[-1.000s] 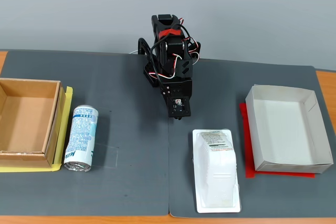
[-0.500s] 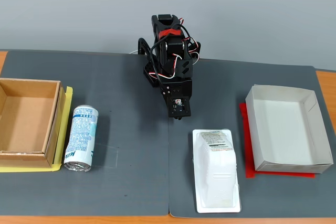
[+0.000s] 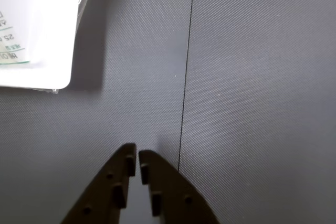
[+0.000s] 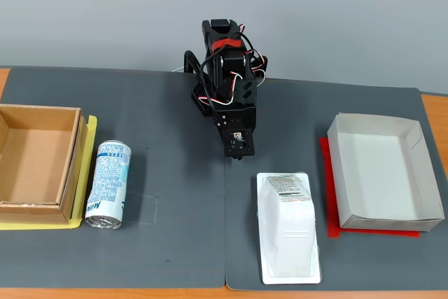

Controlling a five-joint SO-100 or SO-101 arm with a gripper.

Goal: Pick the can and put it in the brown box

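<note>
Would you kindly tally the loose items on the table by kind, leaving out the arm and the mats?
Open boxes: 2, the brown box and the white box
Drink cans: 1, the can
White plastic tray packs: 1, the tray pack
Total: 4

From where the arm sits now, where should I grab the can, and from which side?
Grip the can across the middle of its round body, coming down from above. It lies on its side on the mat, its long axis running toward the camera, close beside the brown box. Turn the fingers left-right across it; the gap on the box side looks tight. The gripper is shut, so open it first.
</note>
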